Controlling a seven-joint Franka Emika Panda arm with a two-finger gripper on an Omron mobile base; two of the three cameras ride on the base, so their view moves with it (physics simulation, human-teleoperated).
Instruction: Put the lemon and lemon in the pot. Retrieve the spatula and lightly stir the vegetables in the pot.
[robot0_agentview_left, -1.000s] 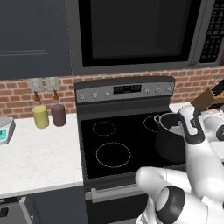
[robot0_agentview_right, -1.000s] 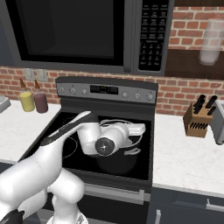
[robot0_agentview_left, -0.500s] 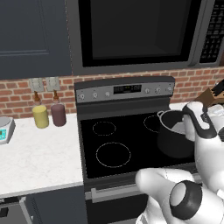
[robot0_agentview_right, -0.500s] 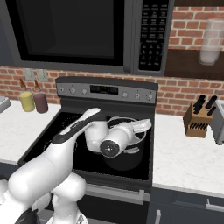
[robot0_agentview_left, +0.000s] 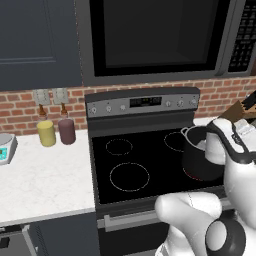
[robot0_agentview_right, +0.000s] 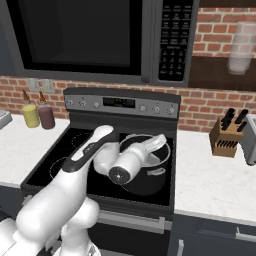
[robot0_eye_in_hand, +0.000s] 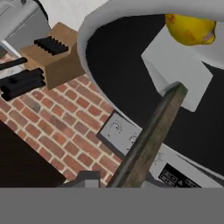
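The dark pot (robot0_agentview_right: 150, 177) stands on the stove's right front burner, also in the left base view as pot (robot0_agentview_left: 197, 160). My gripper (robot0_agentview_right: 160, 141) reaches over its rim from the left, shut on the spatula's dark handle (robot0_eye_in_hand: 146, 140). The spatula's light-grey blade (robot0_eye_in_hand: 175, 65) lies down inside the pot. Just beyond the blade, one dull-yellow lemon (robot0_eye_in_hand: 190, 27) rests against the pot's wall. The second lemon is hidden.
A knife block (robot0_agentview_right: 227, 140) sits on the counter right of the stove, with a toaster (robot0_agentview_right: 251, 145) at the edge. Left of the stove stand a yellow jar (robot0_agentview_left: 46, 133) and a dark red jar (robot0_agentview_left: 66, 131). The microwave hangs low above the stove.
The hand has swung a little up and to the right over the pot, carrying the spatula with it. The pot has shifted a little back and to the right.
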